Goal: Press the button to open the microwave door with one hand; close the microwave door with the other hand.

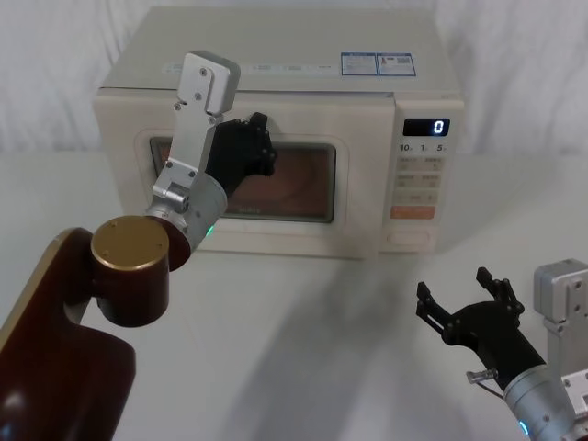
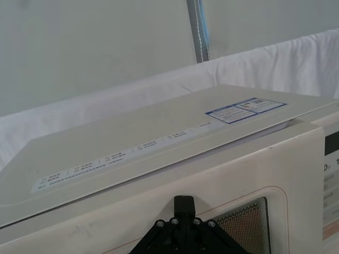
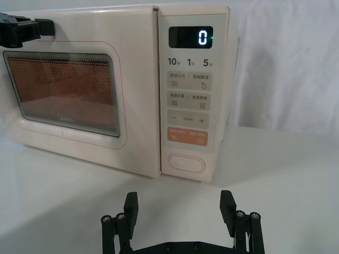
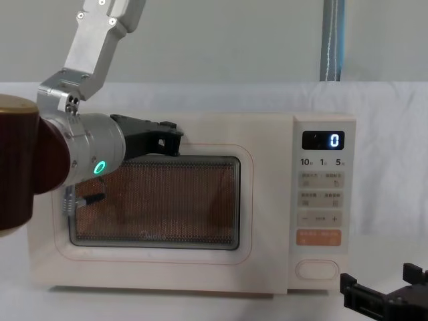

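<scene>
Microwave door (image 1: 257, 184) slightly ajar; left gripper (image 1: 257, 147) against its upper frame — finger spread cannot be told. Right gripper (image 3: 180, 211) spread wide, empty, low on table — button (image 3: 186, 163) straight ahead, slightly above, well apart.

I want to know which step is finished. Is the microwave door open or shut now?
Slightly open. The microwave door stands slightly proud of the control panel, with a narrow gap at its edge. The left claw is at the door's top.
</scene>
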